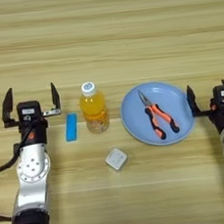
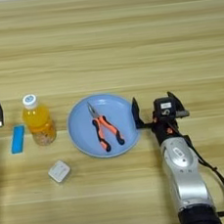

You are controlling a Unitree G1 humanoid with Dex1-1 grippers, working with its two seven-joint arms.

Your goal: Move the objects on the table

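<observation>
Tabletop [image 1: 124,29]: pale wood.
Pliers [image 1: 158,116]: on plate [image 1: 135,126].
Right gripper [image 2: 155,110]: spread, empty, beside plate.
Left gripper [image 1: 30,101]: spread, moving.
Next: approach bottle [image 1: 94,108] squarely, avoid tipping.

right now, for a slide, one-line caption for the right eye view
Pliers lie on the blue plate, the open right gripper just beside its rim; juice bottle stands further left.

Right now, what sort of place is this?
Probably a robot test bench: a bare wooden table with unrelated props, pliers on a plate, a juice bottle, between two robot grippers.
</observation>
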